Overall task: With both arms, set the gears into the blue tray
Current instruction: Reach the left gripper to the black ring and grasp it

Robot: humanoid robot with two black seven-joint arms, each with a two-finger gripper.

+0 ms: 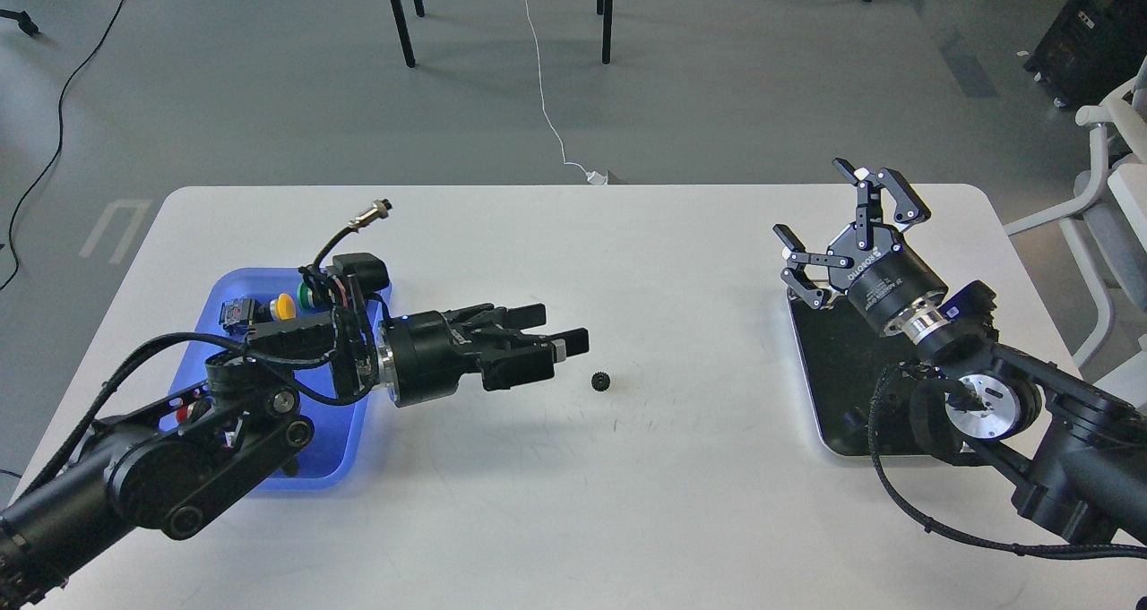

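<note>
1 gear (600,380) lies on the white tabletop (627,502), just right of the left pincer (566,341), which points at it with fingers apart, empty. The right pincer (829,225) (open, empty) is well apart. The blue tray (336,467) sits behind the left arm.

The surface (573,502) is occupied at its left by the blue tray (345,449) and at its right by a second tray (833,386). A single gear (600,380) is found on the bare surface between the two, about midway. The left gripper (560,348) is held just left of that gear, its arm stretched across the blue tray. Push-button switches (287,305) are seen in the far part of the blue tray (others are partly hidden under the arm). The right gripper (838,225) is raised over the far left corner of the second tray.
</note>
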